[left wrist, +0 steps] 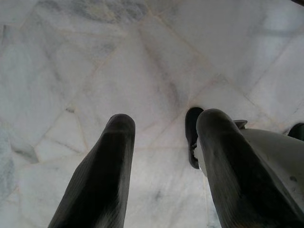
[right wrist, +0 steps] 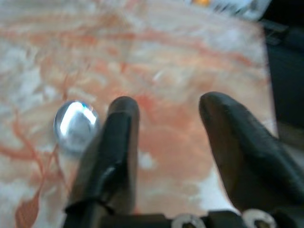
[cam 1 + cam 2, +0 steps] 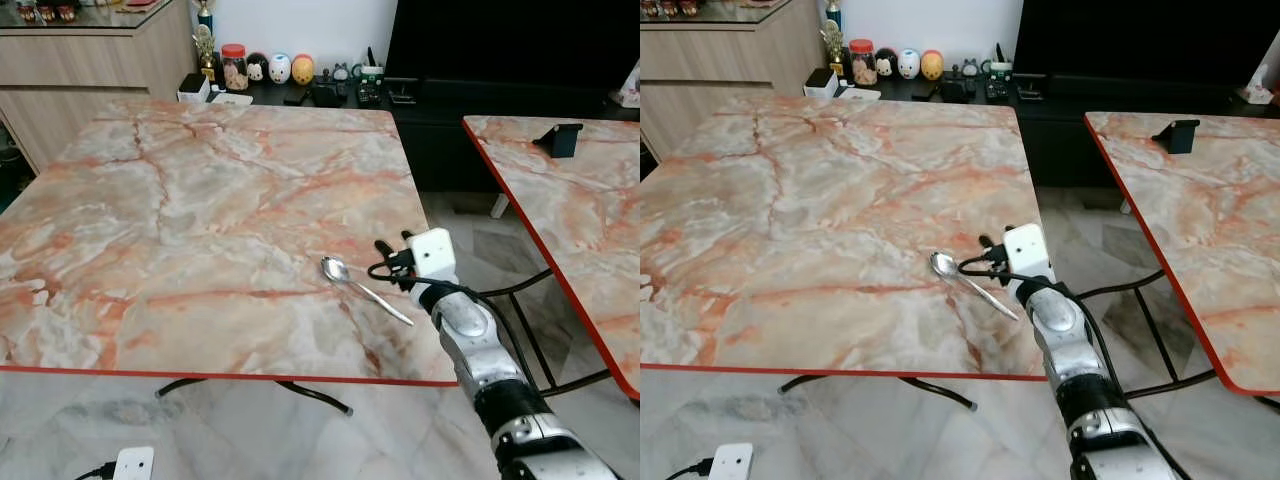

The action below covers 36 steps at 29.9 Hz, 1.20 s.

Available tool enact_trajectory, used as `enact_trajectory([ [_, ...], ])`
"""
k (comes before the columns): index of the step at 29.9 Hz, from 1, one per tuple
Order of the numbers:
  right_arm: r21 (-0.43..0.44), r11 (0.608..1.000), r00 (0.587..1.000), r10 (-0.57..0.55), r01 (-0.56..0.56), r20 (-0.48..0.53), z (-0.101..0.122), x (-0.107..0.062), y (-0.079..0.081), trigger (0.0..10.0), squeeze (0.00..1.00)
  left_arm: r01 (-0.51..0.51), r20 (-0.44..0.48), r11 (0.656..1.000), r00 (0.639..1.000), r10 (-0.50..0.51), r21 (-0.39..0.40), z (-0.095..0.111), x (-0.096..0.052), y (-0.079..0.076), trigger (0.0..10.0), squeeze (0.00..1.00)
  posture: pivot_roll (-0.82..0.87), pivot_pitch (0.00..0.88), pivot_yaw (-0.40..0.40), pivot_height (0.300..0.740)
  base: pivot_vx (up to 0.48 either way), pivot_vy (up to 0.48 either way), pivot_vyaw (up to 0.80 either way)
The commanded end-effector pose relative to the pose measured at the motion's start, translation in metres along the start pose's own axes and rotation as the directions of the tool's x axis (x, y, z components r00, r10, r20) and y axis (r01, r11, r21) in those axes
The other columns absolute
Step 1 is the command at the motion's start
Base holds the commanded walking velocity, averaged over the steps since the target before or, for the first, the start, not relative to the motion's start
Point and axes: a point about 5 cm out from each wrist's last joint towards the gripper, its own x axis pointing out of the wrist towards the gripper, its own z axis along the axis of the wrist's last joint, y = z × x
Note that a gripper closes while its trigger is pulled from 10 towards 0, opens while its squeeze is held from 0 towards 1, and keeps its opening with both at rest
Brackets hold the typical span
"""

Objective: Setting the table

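Spoon axis: the spoon [image 3: 362,286] is laid flat, its long axis running diagonally; the bowl is pointed away from the robot and to its left, the handle end toward the near right corner of the bench.
Spoon place: it is found near the right edge of the bench [image 3: 200,220], in the near right part, with the right end effector just beside the handle.
Bench: a square top of pink and orange marble pattern with a thin red edge is seen, carried on dark curved metal legs.
Second bench: another bench [image 3: 580,220] of the same pattern is placed to the right, apart from the first; a small dark stand [image 3: 560,138] is seen on it.
Room: a pale marble floor [image 1: 95,71], a low dark cabinet [image 3: 330,95] with small figurines and a jar along the far wall, and a wooden sideboard [image 3: 80,60] at far left are visible.
Spoon look: shiny silver metal, with an oval bowl and a thin handle.
Right end effector [image 2: 166,114]: its two black fingers are held apart over the bench, nothing between them; the spoon bowl is seen beside one finger.
Left end effector [image 1: 161,137]: it is hanging over the floor, fingers parted and empty.
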Motion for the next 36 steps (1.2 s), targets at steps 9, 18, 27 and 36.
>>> enact_trajectory([
  [9, 0.062, 0.982, 0.975, 0.184, -0.177, -0.128, -0.003, 0.006, 0.002, 10.0, 0.0, 0.002, -0.014, 1.0, 1.0, -0.002, -0.003, -0.001, 0.0, 0.0, 10.0, 0.0, 0.02, 0.0, -0.03, 0.74, 0.0, 0.0, 0.0],
  [18, 0.073, 0.976, 0.961, 0.217, -0.207, -0.173, -0.002, 0.005, -0.008, 10.0, 0.0, -0.002, -0.013, 1.0, 1.0, 0.002, -0.012, 0.0, 0.0, 0.0, 10.0, 0.0, 0.02, 0.0, -0.032, 0.74, 0.0, 0.0, 0.0],
  [27, 0.069, 0.952, 0.932, 0.307, -0.299, -0.193, -0.004, 0.002, -0.011, 10.0, 0.0, 0.001, -0.013, 1.0, 1.0, -0.001, -0.015, -0.001, 0.0, 0.0, 10.0, 0.0, 0.03, 0.0, -0.035, 0.74, 0.0, 0.0, 0.0],
  [36, 0.078, 0.947, 0.924, 0.322, -0.312, -0.206, -0.006, 0.0, -0.014, 10.0, 0.0, -0.001, -0.013, 1.0, 1.0, 0.0, -0.01, -0.001, 0.0, 0.0, 10.0, 0.0, 0.04, 0.0, -0.036, 0.74, 0.0, 0.0, 0.0],
])
